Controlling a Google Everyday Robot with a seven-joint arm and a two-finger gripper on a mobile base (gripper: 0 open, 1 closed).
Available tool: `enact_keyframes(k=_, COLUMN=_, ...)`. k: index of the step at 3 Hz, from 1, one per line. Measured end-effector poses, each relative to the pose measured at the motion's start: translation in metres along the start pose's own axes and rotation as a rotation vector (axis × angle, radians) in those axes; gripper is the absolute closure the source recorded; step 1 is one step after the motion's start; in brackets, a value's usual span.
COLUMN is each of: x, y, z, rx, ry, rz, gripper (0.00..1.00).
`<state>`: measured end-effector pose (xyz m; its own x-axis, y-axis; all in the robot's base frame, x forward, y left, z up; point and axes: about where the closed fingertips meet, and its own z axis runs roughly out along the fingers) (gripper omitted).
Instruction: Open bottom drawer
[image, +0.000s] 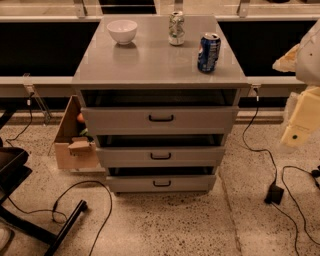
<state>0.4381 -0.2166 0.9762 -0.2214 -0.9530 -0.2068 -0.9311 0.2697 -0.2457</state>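
Observation:
The grey cabinet (160, 65) stands in the middle of the view with three flat-fronted drawers. The bottom drawer (190, 183) has the shortest front and a small black bar handle (161, 183); a dark gap shows above its front panel. The mid-sized drawer (200, 156) and the tallest top drawer (200, 120) sit above it, each with a dark gap above. My gripper (301, 120) is the cream-coloured part at the far right edge, level with the top drawer and well apart from the cabinet. It holds nothing that I can see.
On the cabinet top stand a white bowl (122, 31), a silver can (176, 28) and a blue can (208, 52). A cardboard box (70, 140) sits left of the cabinet. Cables (95, 200), a power adapter (274, 193) and a black chair base (55, 230) lie on the floor.

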Motion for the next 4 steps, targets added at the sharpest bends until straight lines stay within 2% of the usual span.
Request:
enact_keyframes(k=2, x=-0.004, y=-0.002, z=0.010, rx=0.009, ry=-0.018, rz=0.005, gripper=0.00)
enact_keyframes(k=3, x=-0.039, y=0.007, z=0.081, rx=0.019, ry=-0.018, rz=-0.013, gripper=0.00)
enact_keyframes(k=4, x=-0.075, y=0.028, z=0.162, rx=0.019, ry=-0.001, rz=-0.069, gripper=0.00)
